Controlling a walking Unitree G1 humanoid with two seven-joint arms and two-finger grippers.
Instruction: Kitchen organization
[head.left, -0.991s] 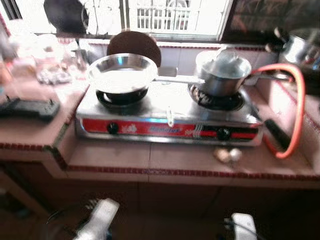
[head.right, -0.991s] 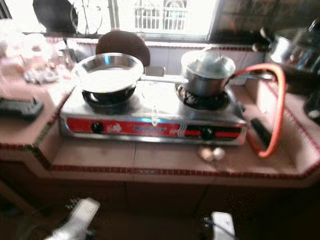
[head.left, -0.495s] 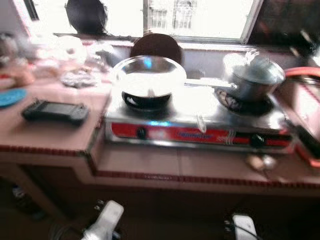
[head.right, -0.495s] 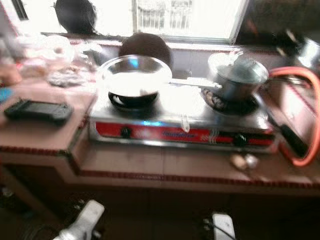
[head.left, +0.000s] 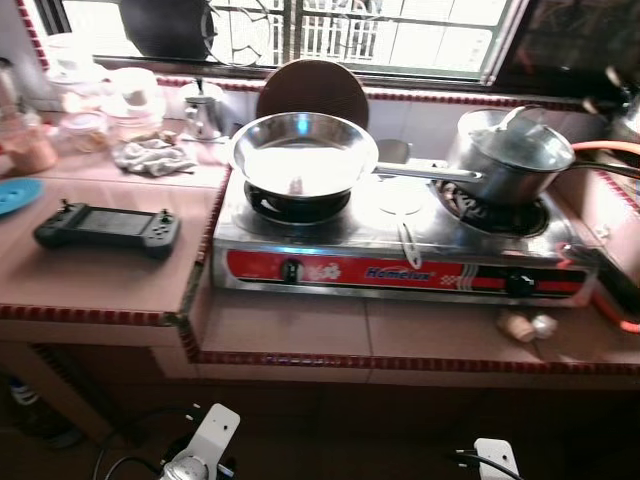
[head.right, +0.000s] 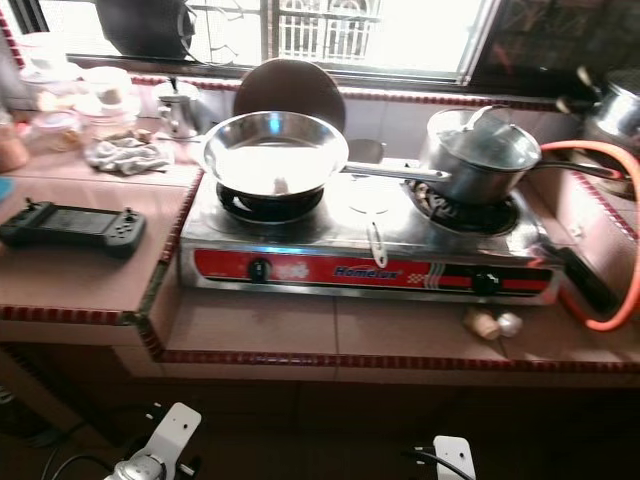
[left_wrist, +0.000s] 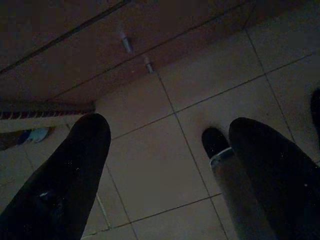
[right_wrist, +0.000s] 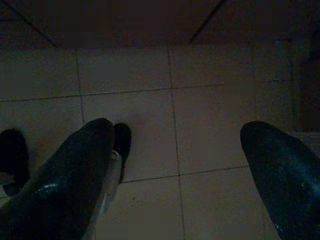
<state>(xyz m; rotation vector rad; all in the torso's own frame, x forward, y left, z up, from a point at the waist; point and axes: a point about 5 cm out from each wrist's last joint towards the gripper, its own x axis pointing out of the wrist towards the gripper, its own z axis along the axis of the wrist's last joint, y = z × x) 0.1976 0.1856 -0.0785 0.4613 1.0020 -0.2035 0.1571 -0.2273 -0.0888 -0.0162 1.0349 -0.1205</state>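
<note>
Two-burner gas stove (head.left: 400, 265) sits on the tiled bench (head.left: 100, 280), red front panel with two black knobs. Left burner carries a steel frying pan (head.left: 303, 153), its long handle pointing toward the right burner; right burner carries a saucepan (head.left: 510, 160) with a glass lid on. A spoon-like utensil (head.left: 405, 225) lies on the stove top between the burners, handle hanging over the front edge. Round brown board (head.left: 312, 88) leans against the wall behind the pan. Black handheld controller (head.left: 108, 228) lies flat on the bench left of the stove, well apart from it; crumpled cloth (head.left: 152, 157) and a small steel kettle (head.left: 203, 112) further back, plastic containers (head.left: 85, 100) near the window, blue plate (head.left: 15, 193) at the far left edge. Two garlic-like bulbs (head.left: 528, 324) sit on the bench just in front of the stove's right corner. Orange gas hose (head.right: 615, 300) loops on the right. Both arms hang low below the bench: left pincer (left_wrist: 165, 170) fingers spread apart, nothing held, over floor tiles; right pincer (right_wrist: 175, 165) likewise spread wide and empty above the floor.
</note>
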